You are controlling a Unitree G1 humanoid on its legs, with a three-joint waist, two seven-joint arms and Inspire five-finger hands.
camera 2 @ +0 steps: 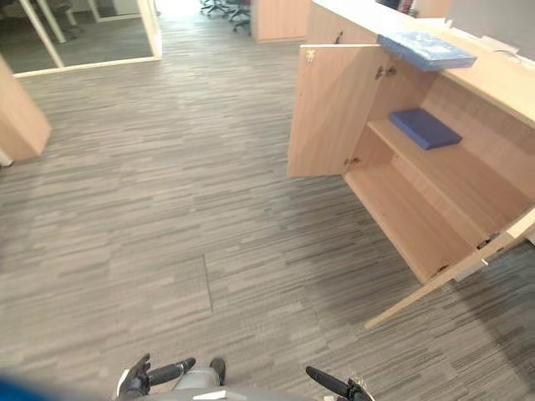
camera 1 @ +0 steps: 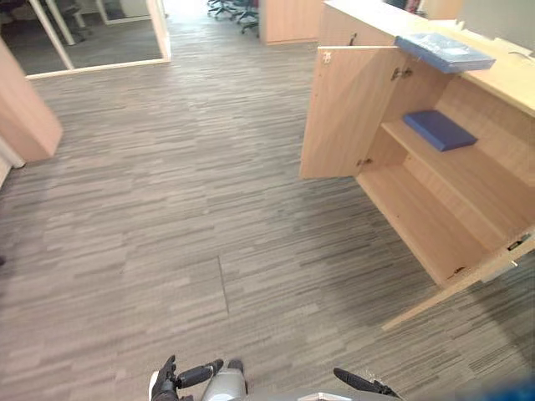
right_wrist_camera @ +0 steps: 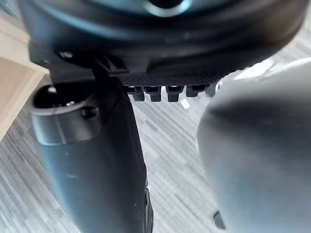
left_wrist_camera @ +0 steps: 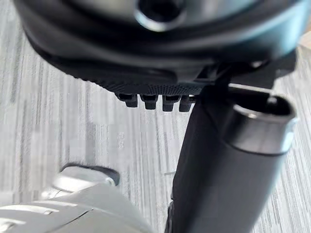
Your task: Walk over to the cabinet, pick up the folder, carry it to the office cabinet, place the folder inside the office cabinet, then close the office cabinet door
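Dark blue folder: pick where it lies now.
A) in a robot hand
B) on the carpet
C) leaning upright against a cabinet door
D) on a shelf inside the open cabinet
D: the dark blue folder lies flat on the shelf inside the cabinet, whose doors stand open.

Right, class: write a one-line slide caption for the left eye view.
Open cabinet, one blue folder on its shelf, a second folder on top; left hand and right hand empty.
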